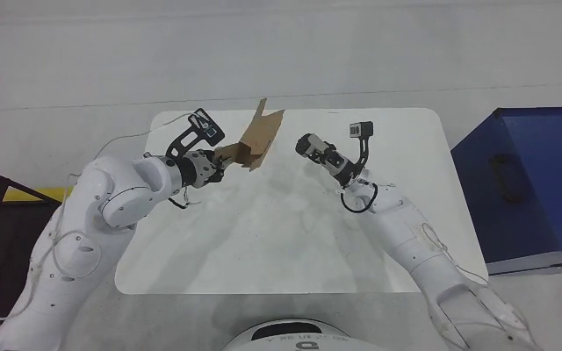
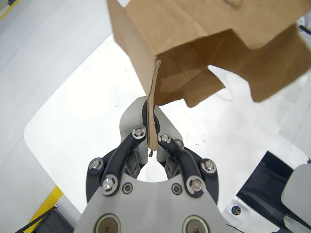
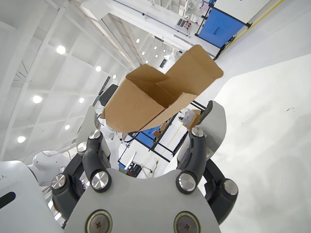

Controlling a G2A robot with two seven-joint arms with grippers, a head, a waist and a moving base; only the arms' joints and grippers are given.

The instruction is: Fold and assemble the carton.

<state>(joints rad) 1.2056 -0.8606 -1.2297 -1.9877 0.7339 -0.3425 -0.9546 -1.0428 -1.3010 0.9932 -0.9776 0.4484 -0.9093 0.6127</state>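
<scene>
A brown carton (image 1: 261, 136), partly opened into a tube with loose end flaps, is held in the air above the far part of the white table (image 1: 290, 254). My left gripper (image 1: 226, 159) is shut on one thin flap of the carton (image 2: 184, 32), its fingers (image 2: 158, 124) pinching the cardboard edge. My right gripper (image 1: 303, 145) stands open a short way to the right of the carton (image 3: 155, 98), with nothing between its fingers (image 3: 213, 117). The carton's open end faces the right gripper.
A blue bin (image 1: 514, 189) stands on the floor to the right of the table. The table has rounded corners and a cable (image 1: 118, 140) trails off its far left corner.
</scene>
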